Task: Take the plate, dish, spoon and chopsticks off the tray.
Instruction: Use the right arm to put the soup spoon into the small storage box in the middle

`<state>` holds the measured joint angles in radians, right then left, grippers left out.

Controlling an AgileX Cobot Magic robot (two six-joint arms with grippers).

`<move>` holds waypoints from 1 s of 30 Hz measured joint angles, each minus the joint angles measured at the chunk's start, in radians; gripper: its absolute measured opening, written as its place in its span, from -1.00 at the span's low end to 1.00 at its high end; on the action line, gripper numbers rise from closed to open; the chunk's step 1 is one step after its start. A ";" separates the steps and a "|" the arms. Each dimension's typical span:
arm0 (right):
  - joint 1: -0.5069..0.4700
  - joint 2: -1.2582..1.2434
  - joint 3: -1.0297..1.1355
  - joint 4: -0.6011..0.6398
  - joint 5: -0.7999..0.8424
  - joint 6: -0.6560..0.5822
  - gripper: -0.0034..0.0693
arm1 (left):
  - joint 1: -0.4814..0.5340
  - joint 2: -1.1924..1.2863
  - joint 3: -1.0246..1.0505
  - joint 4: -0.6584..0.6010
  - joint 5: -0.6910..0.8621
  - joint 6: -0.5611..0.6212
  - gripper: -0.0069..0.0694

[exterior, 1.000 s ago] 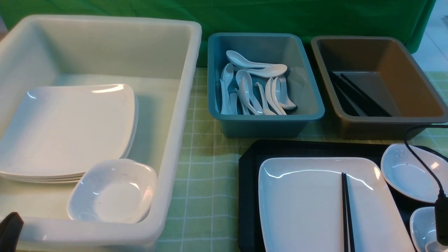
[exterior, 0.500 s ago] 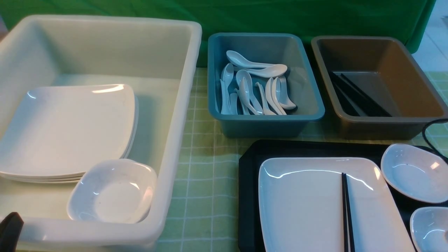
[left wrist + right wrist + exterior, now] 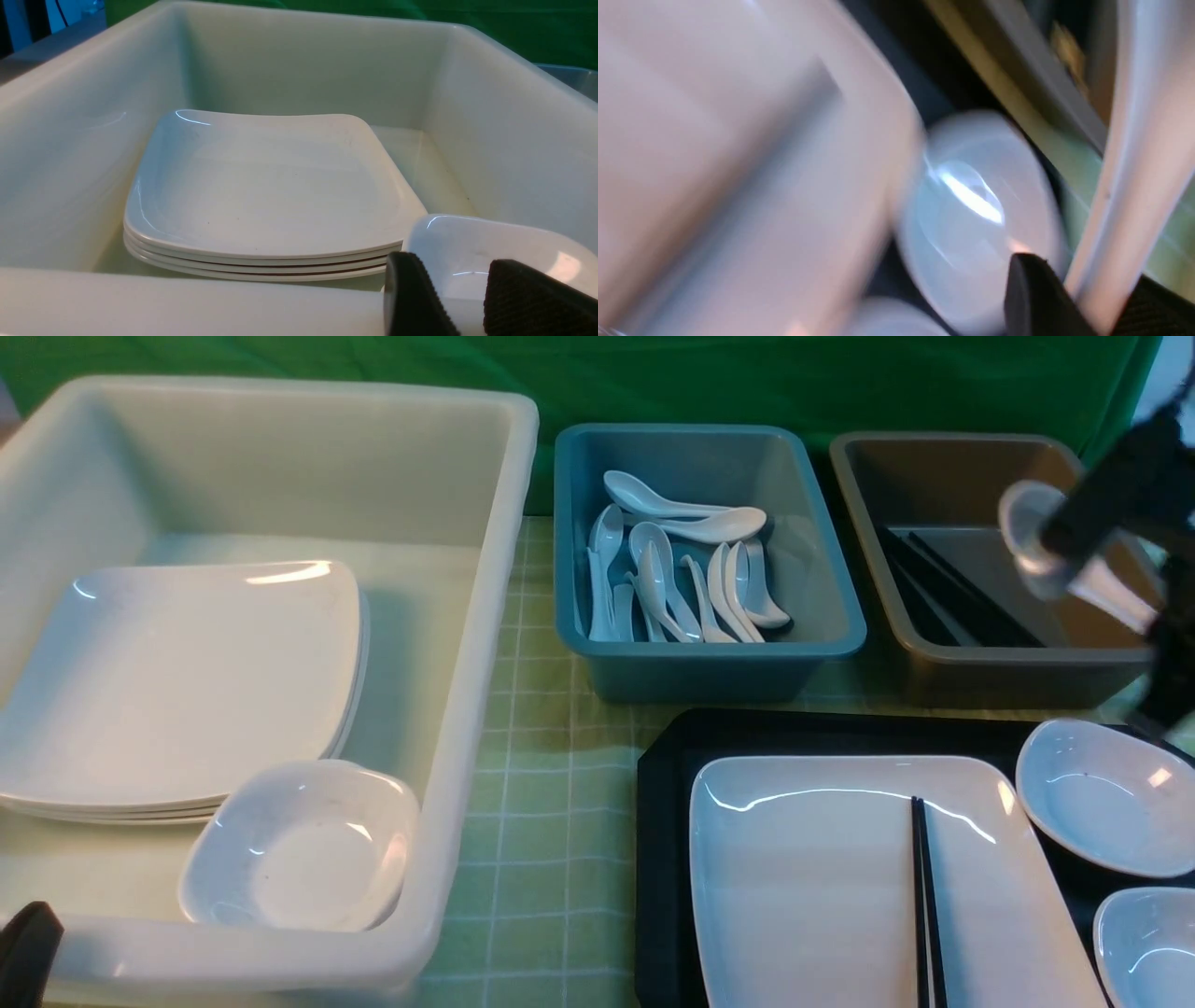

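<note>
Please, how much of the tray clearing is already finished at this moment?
Done: the spoon is off the tray. In hand: the right tool holds it in the air near the brown tub, not yet dropped. Left: the plate, the chopsticks on it and two small dishes lie on the tray. The left tool is open and empty.

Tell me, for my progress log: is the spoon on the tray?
Off: the right gripper holds the spoon in the air near the brown tub, clear of the tray.
</note>
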<state>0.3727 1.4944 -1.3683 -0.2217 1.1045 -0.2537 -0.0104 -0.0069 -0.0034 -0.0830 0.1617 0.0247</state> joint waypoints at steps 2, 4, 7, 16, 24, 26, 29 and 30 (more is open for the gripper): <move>0.004 0.079 -0.082 0.153 -0.031 0.012 -0.62 | 0.000 0.000 0.000 0.000 0.000 0.000 -0.24; 0.005 0.158 -0.151 0.269 -0.061 0.020 -0.62 | 0.000 0.000 0.000 0.000 0.000 0.000 -0.24; 0.005 0.309 -0.268 0.360 -0.140 0.040 -0.62 | 0.000 0.000 0.000 0.000 0.000 0.001 -0.24; 0.005 0.604 -0.511 0.392 -0.497 0.108 -0.56 | 0.000 0.000 0.000 0.000 0.000 0.001 -0.24; 0.005 0.689 -0.518 0.391 -0.545 0.146 0.09 | 0.000 0.000 0.000 -0.001 0.000 0.001 -0.24; 0.005 0.683 -0.535 0.391 -0.487 0.191 0.11 | 0.000 0.000 0.000 -0.001 0.000 0.001 -0.24; 0.005 0.654 -0.576 0.391 -0.373 0.206 -0.11 | 0.000 0.000 0.000 -0.001 0.000 0.001 -0.24; 0.004 0.636 -0.596 0.391 -0.314 0.197 -0.25 | 0.000 0.000 0.000 -0.001 0.000 0.001 -0.24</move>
<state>0.3764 2.1305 -1.9647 0.1693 0.7905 -0.0568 -0.0104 -0.0069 -0.0034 -0.0839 0.1617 0.0258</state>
